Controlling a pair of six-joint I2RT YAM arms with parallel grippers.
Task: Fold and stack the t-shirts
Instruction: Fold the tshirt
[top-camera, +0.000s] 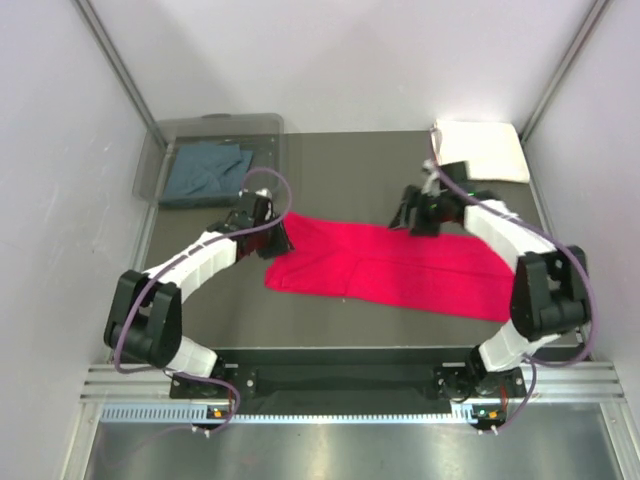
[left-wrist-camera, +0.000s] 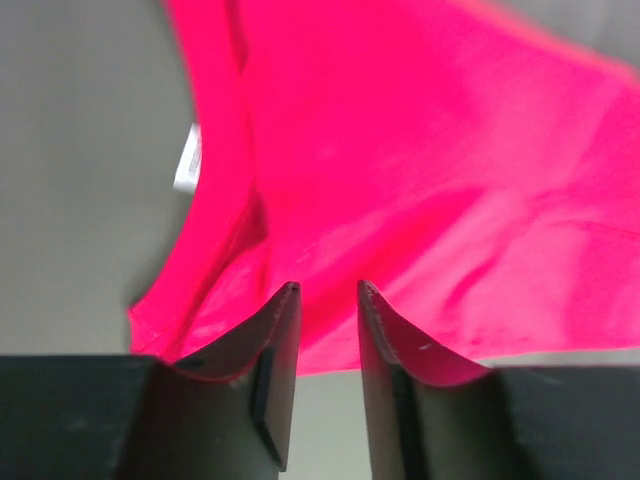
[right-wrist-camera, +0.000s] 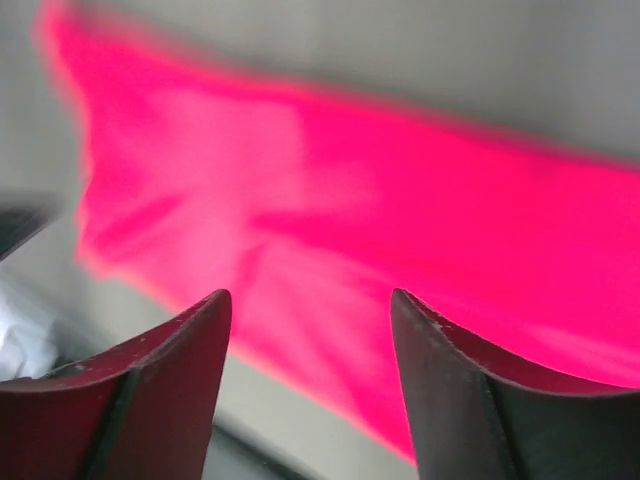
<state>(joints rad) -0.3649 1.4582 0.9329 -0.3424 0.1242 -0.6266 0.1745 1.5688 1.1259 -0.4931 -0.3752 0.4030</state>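
The bright red t-shirt (top-camera: 390, 265) lies spread lengthwise across the middle of the dark table. My left gripper (top-camera: 280, 236) hovers at its left end by the collar. In the left wrist view the gripper (left-wrist-camera: 327, 288) is slightly open and empty, with the red shirt (left-wrist-camera: 420, 180) and its white tag (left-wrist-camera: 188, 160) just beyond. My right gripper (top-camera: 408, 216) is over the shirt's far edge. In the right wrist view it (right-wrist-camera: 310, 295) is partly open and empty above the red cloth (right-wrist-camera: 350, 220). The cream-white folded t-shirt (top-camera: 480, 148) lies at the back right. The slate blue-grey t-shirt (top-camera: 207, 170) lies crumpled in the bin.
A clear plastic bin (top-camera: 160, 140) stands at the back left corner. White walls with metal posts close in the table on three sides. The metal rail (top-camera: 340, 385) with the arm bases runs along the near edge.
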